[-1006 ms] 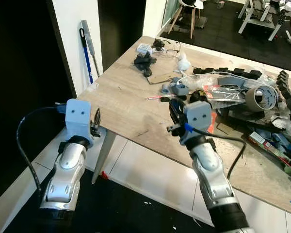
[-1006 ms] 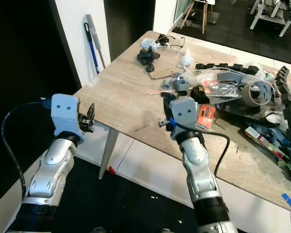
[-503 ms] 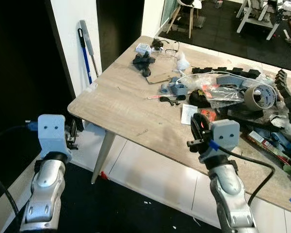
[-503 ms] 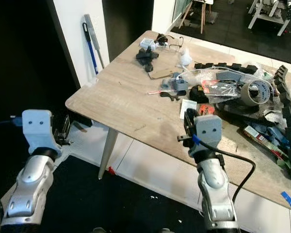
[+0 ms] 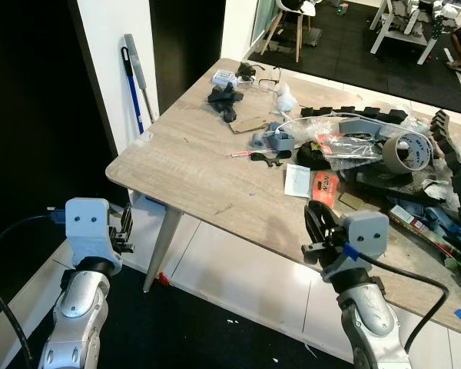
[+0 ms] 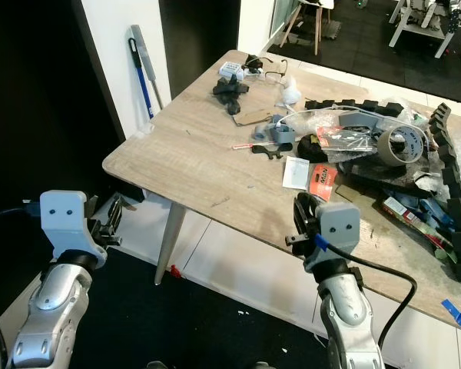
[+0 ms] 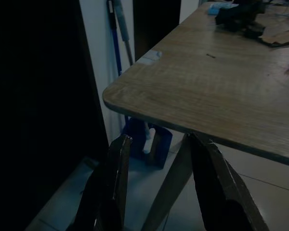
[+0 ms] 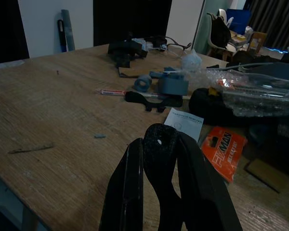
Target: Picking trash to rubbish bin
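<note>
The worktop (image 5: 215,165) carries its clutter along the far and right-hand edges: a roll of tape (image 5: 409,151), a white leaflet (image 5: 297,177) and an orange card (image 5: 321,183) beside it, all untouched. Over the last second the robot stays in place, and both arms have dropped. The right claw (image 6: 301,221) has come back from over the worktop to its near edge, clenched on a small black piece (image 8: 160,144), likely the trash, now lifted clear. The left claw (image 7: 156,180) hangs released just off the near left corner. The bin is presumably next.
</note>
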`<state>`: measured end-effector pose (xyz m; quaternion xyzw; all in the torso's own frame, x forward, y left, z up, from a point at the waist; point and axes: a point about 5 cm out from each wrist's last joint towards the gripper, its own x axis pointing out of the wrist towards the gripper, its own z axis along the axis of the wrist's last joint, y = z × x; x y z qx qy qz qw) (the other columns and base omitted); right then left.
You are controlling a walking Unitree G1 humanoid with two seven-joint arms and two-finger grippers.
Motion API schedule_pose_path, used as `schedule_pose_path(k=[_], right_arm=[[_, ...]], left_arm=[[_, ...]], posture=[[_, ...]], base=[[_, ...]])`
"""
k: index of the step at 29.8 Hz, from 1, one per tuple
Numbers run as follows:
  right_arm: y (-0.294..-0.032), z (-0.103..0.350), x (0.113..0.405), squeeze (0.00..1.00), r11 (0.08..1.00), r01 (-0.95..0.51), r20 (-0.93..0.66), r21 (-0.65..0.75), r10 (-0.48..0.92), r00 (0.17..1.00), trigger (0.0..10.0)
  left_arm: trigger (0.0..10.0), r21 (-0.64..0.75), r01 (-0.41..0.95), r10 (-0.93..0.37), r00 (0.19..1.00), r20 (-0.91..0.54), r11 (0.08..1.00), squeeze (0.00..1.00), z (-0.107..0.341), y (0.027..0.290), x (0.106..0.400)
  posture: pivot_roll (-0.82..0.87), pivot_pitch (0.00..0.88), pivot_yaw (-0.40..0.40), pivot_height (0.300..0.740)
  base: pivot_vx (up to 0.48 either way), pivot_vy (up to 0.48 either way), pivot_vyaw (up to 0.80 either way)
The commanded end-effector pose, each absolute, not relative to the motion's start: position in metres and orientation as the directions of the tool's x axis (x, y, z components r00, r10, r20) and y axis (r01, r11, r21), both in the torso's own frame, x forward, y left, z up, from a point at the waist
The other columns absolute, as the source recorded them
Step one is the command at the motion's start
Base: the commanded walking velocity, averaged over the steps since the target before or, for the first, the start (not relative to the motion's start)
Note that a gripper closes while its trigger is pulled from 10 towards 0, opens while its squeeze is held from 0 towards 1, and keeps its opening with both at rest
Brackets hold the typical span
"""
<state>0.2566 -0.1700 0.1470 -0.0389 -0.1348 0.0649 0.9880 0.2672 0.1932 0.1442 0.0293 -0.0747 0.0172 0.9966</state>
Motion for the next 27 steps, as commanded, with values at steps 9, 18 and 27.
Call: schedule_pose_path(k=[9,18,27], right_arm=[[-0.1691,0.1423,0.2504,0.00,0.986,-0.142,0.236,-0.091,0.159,0.959,10.0],[-0.1718,0.1427,0.2491,0.00,0.986,-0.144,0.226,-0.089,0.160,0.961,10.0],[-0.1695,0.1431,0.2480,0.00,0.986,-0.145,0.222,-0.084,0.160,0.962,10.0]], left_arm=[[10.0,0.041,-0.018,0.013,0.992,0.129,0.999,0.00,0.1388,0.1859,0.2622],[10.0,0.037,0.006,-0.011,0.990,0.138,0.999,0.00,0.1409,0.1815,0.2609],[10.0,0.049,0.026,-0.032,0.991,0.128,0.998,0.00,0.1396,0.1819,0.2586]], posture=[[-0.03,0.110,-0.031,0.740],[-0.03,0.125,-0.037,0.740],[-0.04,0.139,-0.033,0.740]], base=[[0.000,0.000,0.00],[0.000,0.000,0.00],[0.000,0.000,0.00]])
